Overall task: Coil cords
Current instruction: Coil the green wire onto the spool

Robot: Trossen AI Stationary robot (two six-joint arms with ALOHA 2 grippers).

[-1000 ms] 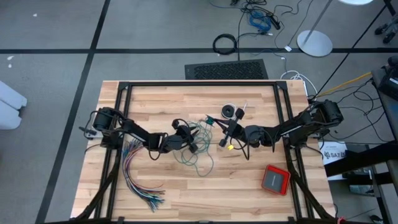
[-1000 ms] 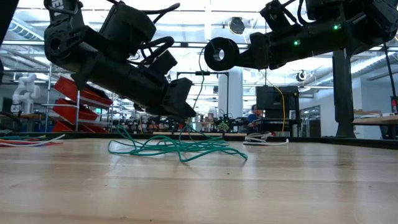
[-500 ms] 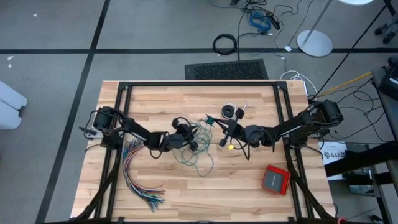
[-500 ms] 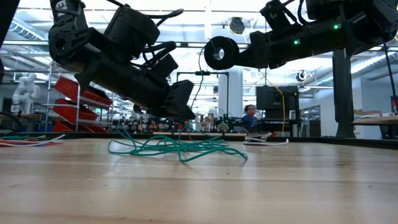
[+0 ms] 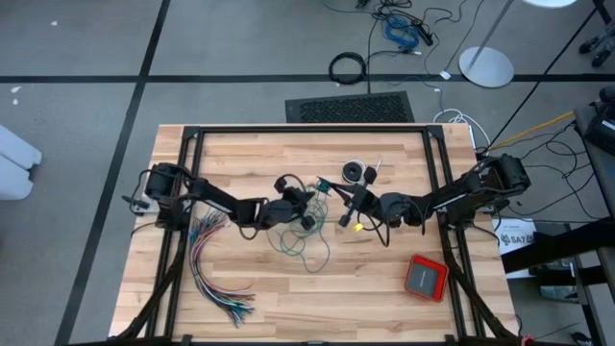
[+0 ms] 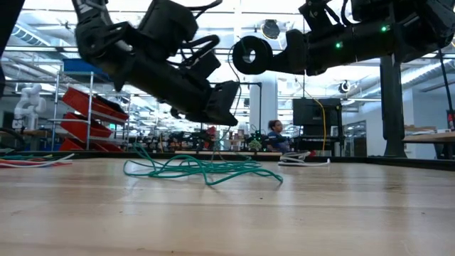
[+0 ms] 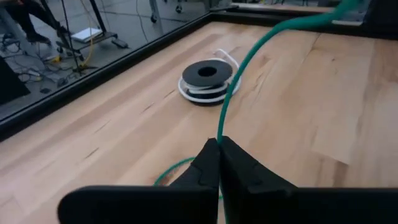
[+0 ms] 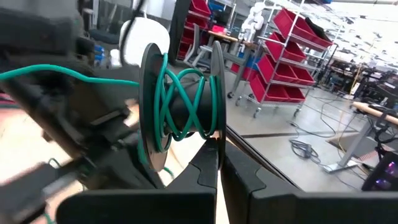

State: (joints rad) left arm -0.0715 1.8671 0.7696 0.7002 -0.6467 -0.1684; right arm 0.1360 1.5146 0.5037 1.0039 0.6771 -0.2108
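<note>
My right gripper point(image 5: 360, 213) is shut on a black spool point(image 8: 180, 106) wound with the teal-green cord, held above the table's middle. From the spool the cord point(image 8: 62, 74) runs over to my left gripper point(image 7: 219, 144), which is shut on it just left of the spool. The remaining teal cord point(image 6: 202, 167) lies in loose loops on the table below. Flat on the table farther back lies a second black spool point(image 7: 207, 78) with a white strand at its base. My left gripper pinches a single strand of the teal cord point(image 7: 219, 134) between its two fingertips, slanting down from the table's left. From the fingers the strand rises in a slack curve point(image 7: 273, 34) toward the held spool. My right gripper pinches the lower rim of one spool flange point(image 8: 216, 134) between its two fingers, coming level from the table's right. The spool is lifted clear of the table, with its flanges standing on edge point(image 6: 250, 57).
A fanned bundle of many-coloured wires point(image 5: 213, 269) lies at the near left. A red box point(image 5: 426, 277) sits at the near right. Black frame rails point(image 5: 307, 130) border the wooden top. A person point(image 6: 274, 135) shows in the room beyond the table.
My left gripper has moved toward the table's right, closer to the held spool, and has risen a little. The right gripper and its spool have stayed in place, and the loose teal loops on the table lie as before.
</note>
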